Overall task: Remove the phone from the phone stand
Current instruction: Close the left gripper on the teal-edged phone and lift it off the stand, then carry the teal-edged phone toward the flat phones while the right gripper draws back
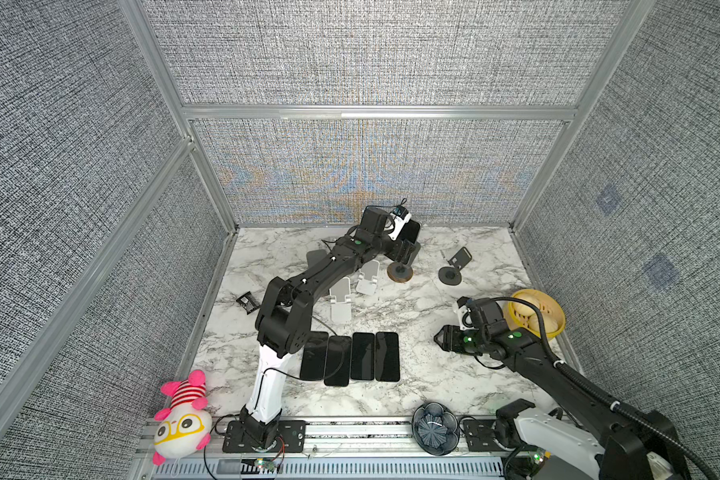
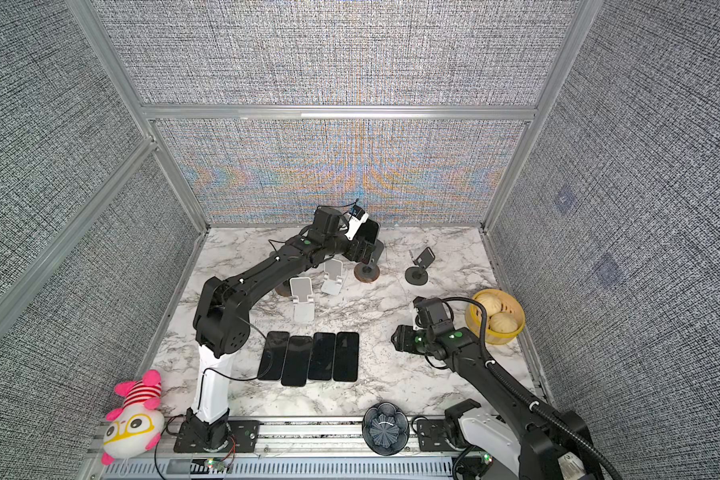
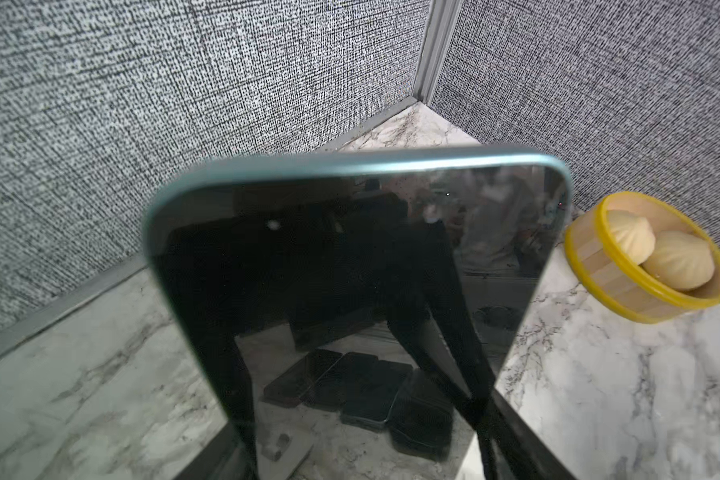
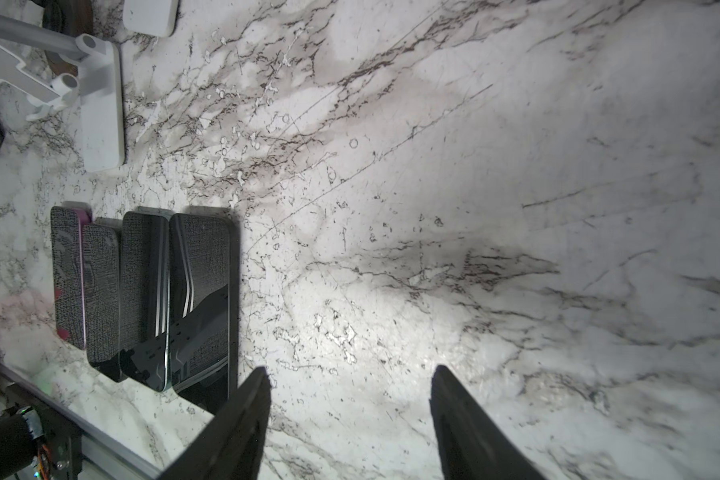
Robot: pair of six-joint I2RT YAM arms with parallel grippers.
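Teal-rimmed phone [image 3: 350,270] | left end effector [image 1: 407,251] clamped on it, by phone stand [image 1: 400,272] | right end effector [image 4: 351,370] open, empty

Bare tabletop [image 4: 516,166] beneath right claw [image 4: 350,372]

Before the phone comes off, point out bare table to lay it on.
Bare marble lies between the row of four phones and the right tool, and in front of that row toward the blue bowl. Crowded: the white stands beneath the left arm.
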